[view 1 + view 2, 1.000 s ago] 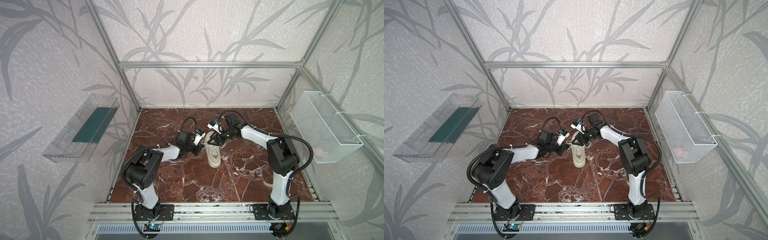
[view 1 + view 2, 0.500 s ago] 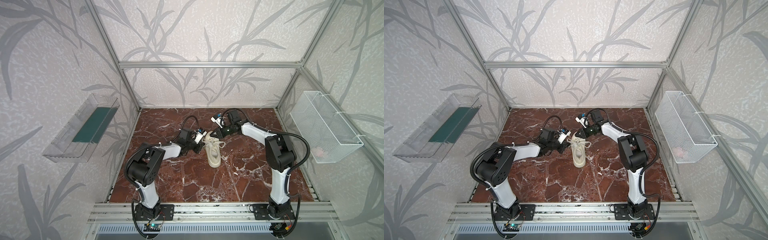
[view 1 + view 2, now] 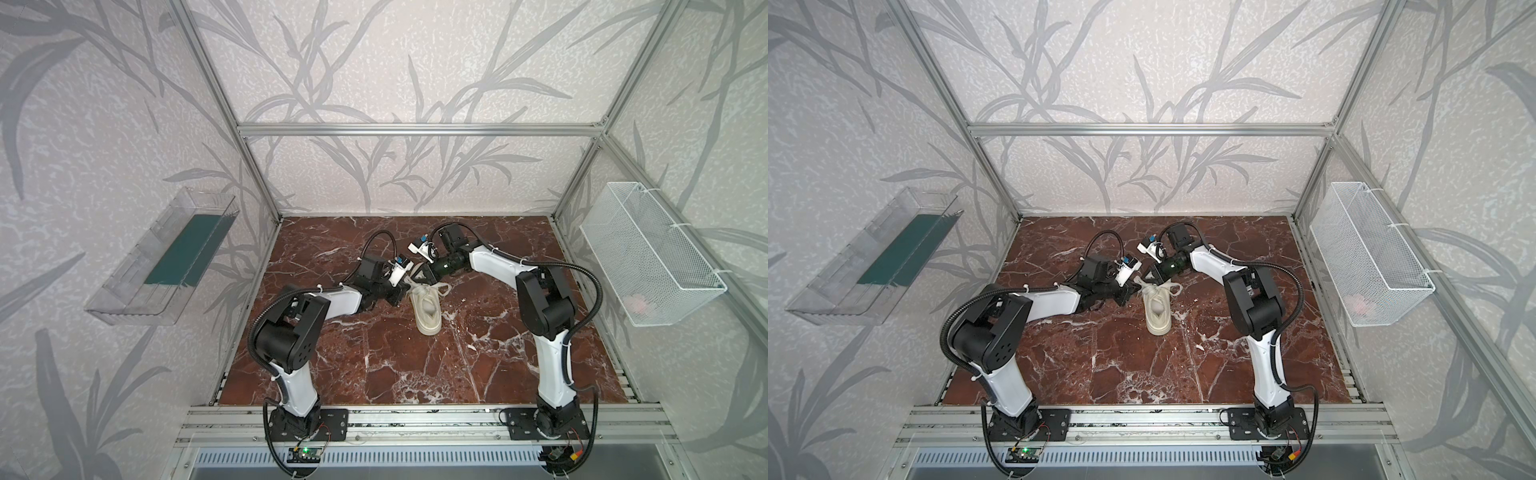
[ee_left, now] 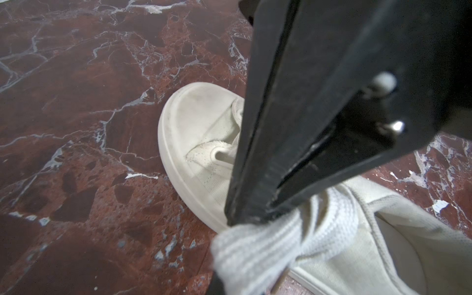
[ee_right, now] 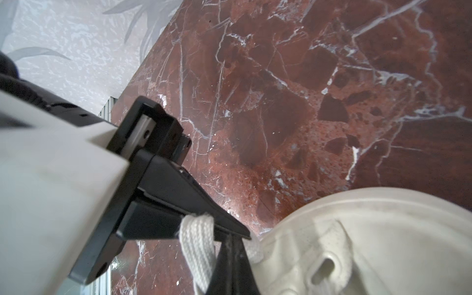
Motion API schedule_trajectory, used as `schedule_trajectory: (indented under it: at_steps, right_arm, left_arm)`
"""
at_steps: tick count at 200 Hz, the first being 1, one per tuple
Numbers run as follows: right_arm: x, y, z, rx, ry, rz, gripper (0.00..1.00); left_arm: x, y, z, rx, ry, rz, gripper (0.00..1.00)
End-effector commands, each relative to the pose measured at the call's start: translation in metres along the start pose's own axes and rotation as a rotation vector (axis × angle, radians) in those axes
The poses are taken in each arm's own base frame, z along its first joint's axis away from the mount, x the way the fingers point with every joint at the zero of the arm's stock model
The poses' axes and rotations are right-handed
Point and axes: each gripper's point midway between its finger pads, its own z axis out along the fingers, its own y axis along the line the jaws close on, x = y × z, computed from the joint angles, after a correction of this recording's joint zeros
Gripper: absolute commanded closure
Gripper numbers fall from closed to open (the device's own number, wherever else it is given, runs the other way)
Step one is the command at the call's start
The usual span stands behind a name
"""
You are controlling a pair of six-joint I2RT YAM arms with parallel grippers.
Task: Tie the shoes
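Note:
A cream sneaker (image 3: 428,316) (image 3: 1158,318) lies on the red marble floor, its toe (image 4: 194,115) at the far end. Both grippers meet at that far end. My left gripper (image 3: 404,289) (image 3: 1133,291) is shut on a flat cream lace (image 4: 255,255). My right gripper (image 3: 424,274) (image 3: 1148,276) crosses just above it, shut on a lace strand (image 5: 196,242). In the right wrist view the left gripper's fingertips (image 5: 240,229) lie against the same strand beside the shoe (image 5: 357,229). A loose lace loop (image 3: 442,289) lies right of the shoe.
A white wire basket (image 3: 648,257) hangs on the right wall and a clear tray (image 3: 166,257) with a green base on the left wall. Aluminium posts frame the cell. The back wall (image 5: 76,38) is close behind the grippers.
My right gripper was open a second ago and has shut on the lace, moving slightly down and to the left. The left gripper has stayed shut on its lace.

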Motion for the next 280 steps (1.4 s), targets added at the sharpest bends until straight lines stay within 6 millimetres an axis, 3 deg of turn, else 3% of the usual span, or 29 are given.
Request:
schedule_trajectory:
  at_steps: [1,65,103,140,198,280]
  right_arm:
    - [-0.001,0.023,-0.013,-0.058,-0.009,-0.035,0.98]
    - [0.004,0.044,-0.024,-0.104,-0.007,-0.042,0.98]
    - [-0.007,0.033,-0.042,-0.057,-0.074,0.046,0.75]
    - [-0.012,0.019,-0.052,-0.036,-0.11,0.102,0.66]
    - [-0.012,0.002,-0.042,-0.028,-0.117,0.169,0.6]
    - [0.005,-0.012,-0.026,-0.029,-0.088,0.233,0.58]
  left_arm:
    - [-0.01,0.0,0.0,0.017,-0.025,0.013,1.0]
    - [-0.02,0.001,0.001,0.027,-0.039,0.022,1.0]
    - [-0.035,-0.002,0.001,0.045,-0.076,0.06,1.0]
    - [-0.047,-0.003,0.001,0.062,-0.112,0.095,1.0]
    - [-0.054,-0.007,0.002,0.09,-0.139,0.1,1.0]
    - [-0.057,-0.009,-0.001,0.095,-0.158,0.091,1.0]
